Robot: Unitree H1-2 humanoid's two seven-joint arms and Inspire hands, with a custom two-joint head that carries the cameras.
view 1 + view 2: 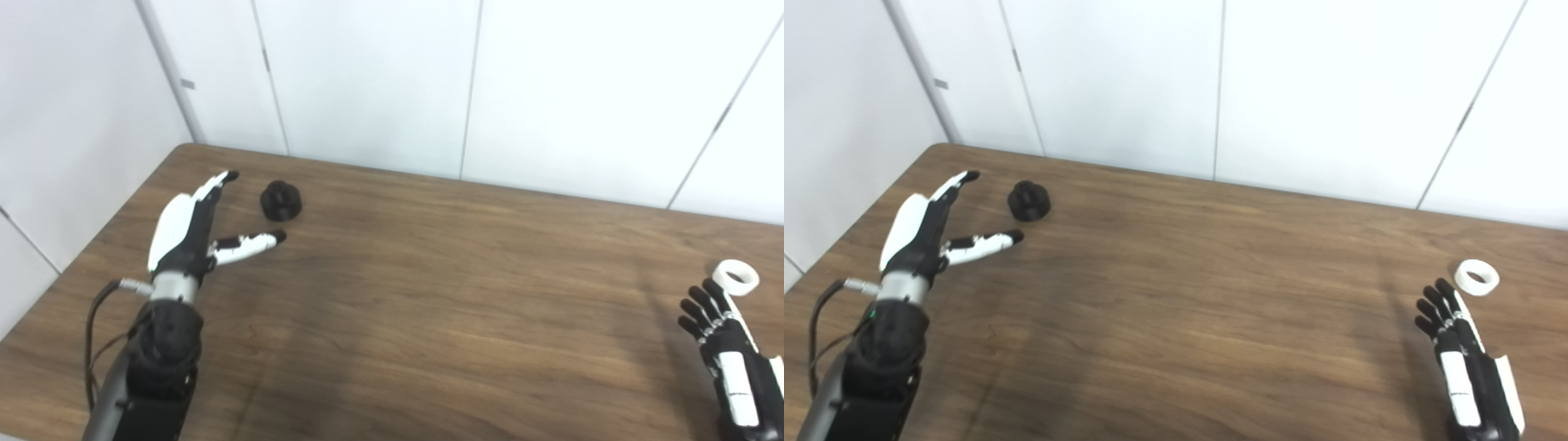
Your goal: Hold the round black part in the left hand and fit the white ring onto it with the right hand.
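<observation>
One round black part [281,200] with stepped top.

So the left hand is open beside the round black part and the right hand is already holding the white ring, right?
Not quite. The right hand holds nothing: the white plastic ring lies on the brown wooden table, just past its fingers, clearest in the right eye view. The left hand is open beside the round black part.

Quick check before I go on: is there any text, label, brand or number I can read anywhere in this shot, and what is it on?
None readable.
Black part: no marking visible.
White ring: plain, no print.
Left hand and right hand: no lettering visible.
Table: bare wood grain.
Wall panels: a small grey tab on a seam, too small to tell if it carries text.
</observation>
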